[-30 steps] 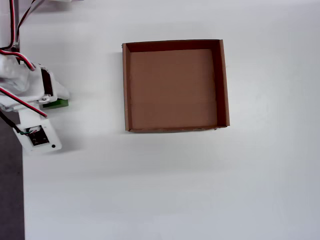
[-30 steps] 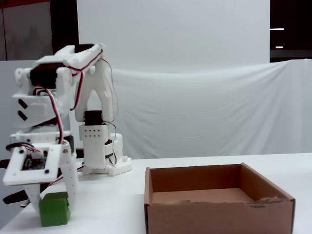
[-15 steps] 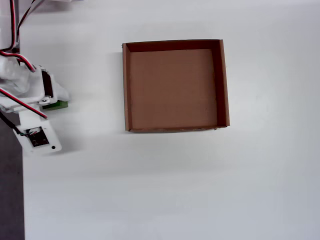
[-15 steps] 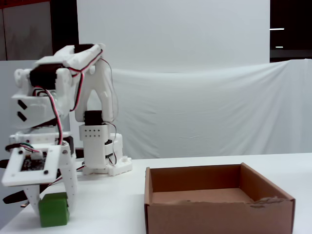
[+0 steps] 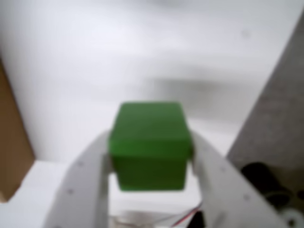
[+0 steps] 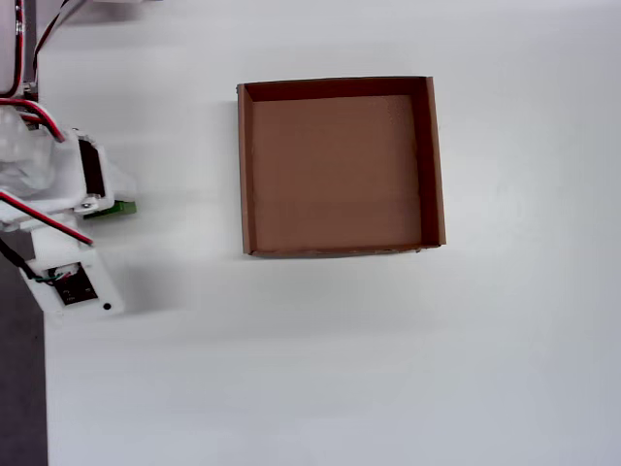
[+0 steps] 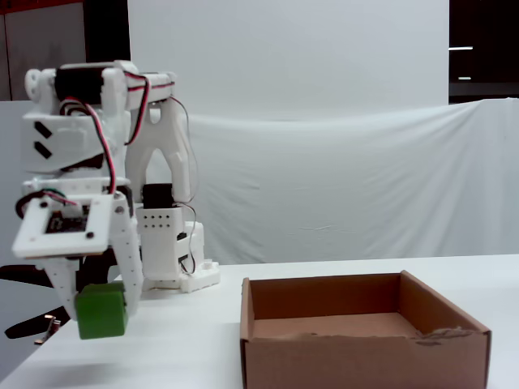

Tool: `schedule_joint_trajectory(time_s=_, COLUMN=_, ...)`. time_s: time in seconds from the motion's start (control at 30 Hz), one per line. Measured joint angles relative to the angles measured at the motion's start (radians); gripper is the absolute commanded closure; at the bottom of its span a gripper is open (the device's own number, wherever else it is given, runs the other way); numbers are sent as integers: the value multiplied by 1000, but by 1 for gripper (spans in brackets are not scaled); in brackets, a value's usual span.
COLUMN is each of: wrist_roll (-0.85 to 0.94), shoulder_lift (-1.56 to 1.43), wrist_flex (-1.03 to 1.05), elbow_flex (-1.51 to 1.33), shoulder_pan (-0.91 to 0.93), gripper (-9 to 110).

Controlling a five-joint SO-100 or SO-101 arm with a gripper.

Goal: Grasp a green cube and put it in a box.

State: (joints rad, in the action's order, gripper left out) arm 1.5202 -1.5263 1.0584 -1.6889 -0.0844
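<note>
The green cube (image 5: 151,142) fills the middle of the wrist view, pinched between my two white fingers (image 5: 88,183). My gripper (image 7: 99,312) is shut on the cube (image 7: 101,310) and holds it clear of the white table in the fixed view, far left of the box (image 7: 365,352). From overhead only a green sliver of the cube (image 6: 123,207) shows under the gripper (image 6: 107,206) at the left table edge. The brown cardboard box (image 6: 247,165) lies to the right, with nothing on its floor.
The arm's white base (image 7: 174,259) stands behind the gripper in the fixed view. The table's left edge (image 6: 43,388) borders a grey floor. A brown strip of the box wall (image 5: 14,147) shows at the wrist view's left.
The gripper has risen with the cube, which stood on the table one second ago and now hangs above it. The box has not moved.
</note>
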Motion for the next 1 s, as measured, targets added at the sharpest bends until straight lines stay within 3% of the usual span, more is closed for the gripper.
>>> schedule_joint_trajectory(time_s=0.47, wrist_roll=-367, shoulder_lift=0, wrist_flex=103, elbow_flex=279, shoulder_pan=-311, gripper=89)
schedule_joint_trajectory(time_s=1.0, wrist_roll=-535, shoulder_lift=25, wrist_flex=244, elbow_flex=407, shoulder_pan=-538, gripper=87)
